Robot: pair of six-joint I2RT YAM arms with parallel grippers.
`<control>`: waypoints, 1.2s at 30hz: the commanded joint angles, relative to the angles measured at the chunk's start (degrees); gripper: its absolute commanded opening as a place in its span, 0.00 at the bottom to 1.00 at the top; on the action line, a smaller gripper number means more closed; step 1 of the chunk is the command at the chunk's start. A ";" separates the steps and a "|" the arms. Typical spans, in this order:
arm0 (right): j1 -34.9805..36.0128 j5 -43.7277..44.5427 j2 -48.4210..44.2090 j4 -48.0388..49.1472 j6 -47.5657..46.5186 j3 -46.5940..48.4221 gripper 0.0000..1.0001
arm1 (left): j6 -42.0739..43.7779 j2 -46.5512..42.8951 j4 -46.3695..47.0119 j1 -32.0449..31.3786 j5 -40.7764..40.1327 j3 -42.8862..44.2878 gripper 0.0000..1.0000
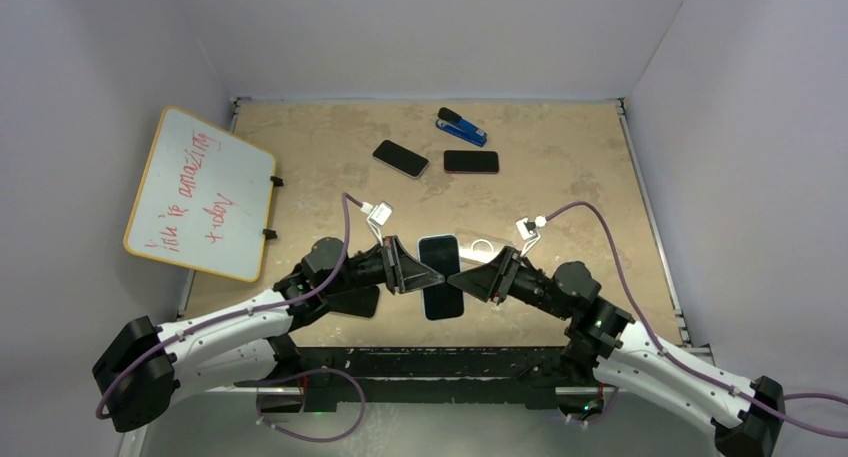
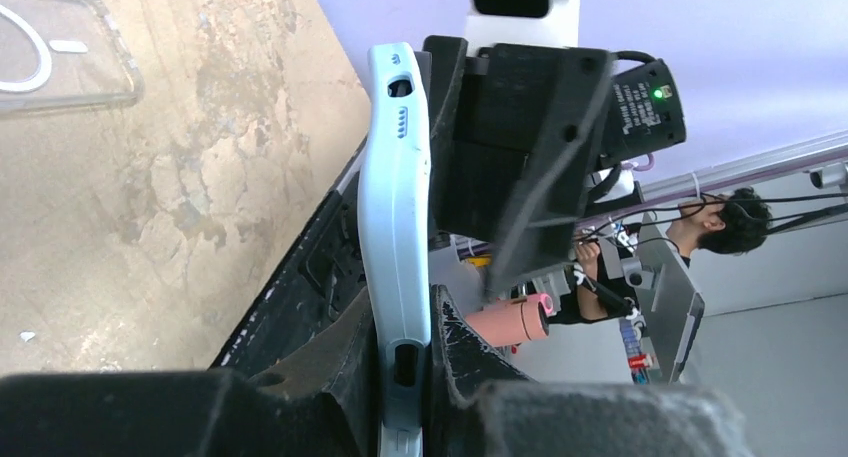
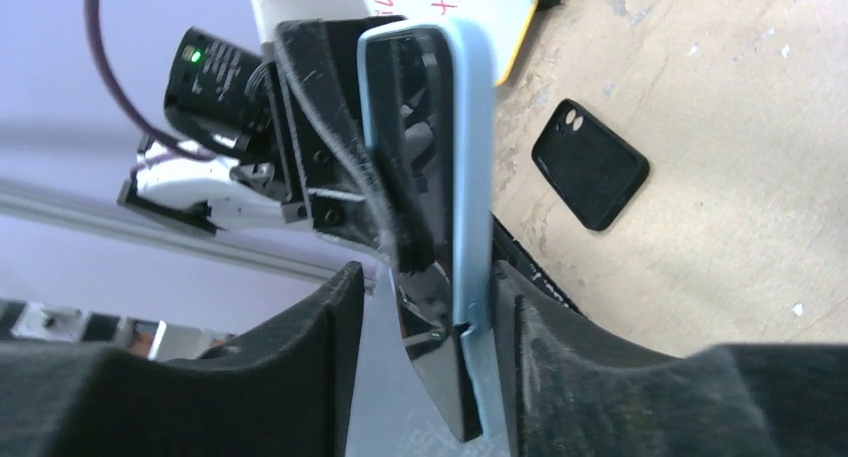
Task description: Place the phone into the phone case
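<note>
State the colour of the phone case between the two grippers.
The phone case is pale blue, clearest in the left wrist view.

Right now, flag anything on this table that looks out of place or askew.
The whiteboard leans askew over the left edge of the table, against the wall. A blue stapler lies at the back, an odd item here. Nothing looks spilled or broken.

A robotics lab: walled test table [image 1: 320, 127], whiteboard [image 1: 200, 192], person [image 2: 725, 222] at a cluttered bench behind
</note>
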 commanded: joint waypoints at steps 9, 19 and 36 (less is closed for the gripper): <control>0.16 -10.88 -1.99 -0.13 -1.66 -1.53 0.72 | -0.87 -1.91 10.07 0.06 -1.17 -0.58 0.00; 0.16 -14.12 2.33 4.57 -0.20 -2.07 0.52 | 0.62 -1.12 11.66 0.09 -1.25 -0.65 0.00; 0.13 -7.75 0.06 -4.87 -0.87 1.68 0.23 | 12.74 -2.95 -3.44 0.10 0.18 2.67 0.00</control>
